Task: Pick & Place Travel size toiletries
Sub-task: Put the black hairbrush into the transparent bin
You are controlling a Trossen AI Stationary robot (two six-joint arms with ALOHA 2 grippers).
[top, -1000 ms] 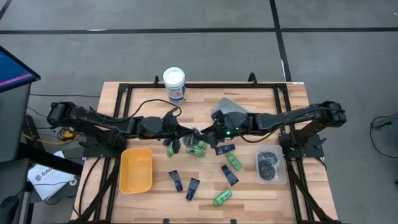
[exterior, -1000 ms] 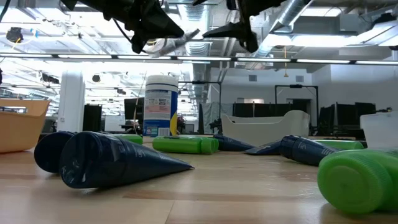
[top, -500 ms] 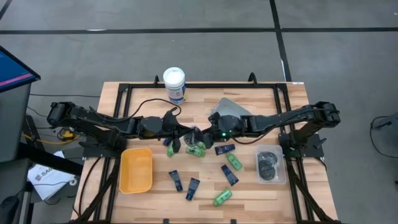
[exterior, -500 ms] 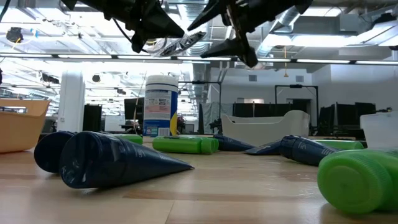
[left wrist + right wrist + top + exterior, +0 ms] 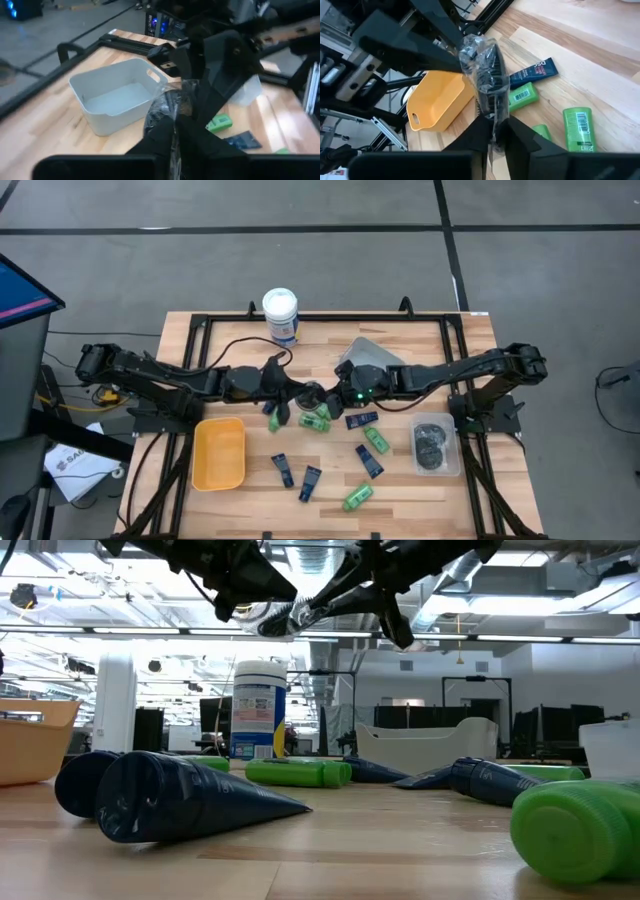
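You have a round black ridged plastic item in crinkly clear plastic wrap [image 5: 482, 62] held in mid-air over the table's centre, both arms meeting on it: the left gripper [image 5: 172, 132] is pinched shut on one side, the right gripper [image 5: 492, 127] clamped on the other edge. It looks light and stiff, but the wrap is probably slippery and loose, so grip the item's rim, not just film. Below lie the small bright green plastic bottles [image 5: 318, 420] and flat dark navy tubes [image 5: 311, 482], soft, best pinched mid-body. Yellow plastic bin [image 5: 219, 453] sits near the left arm, grey tray [image 5: 112, 100] beyond.
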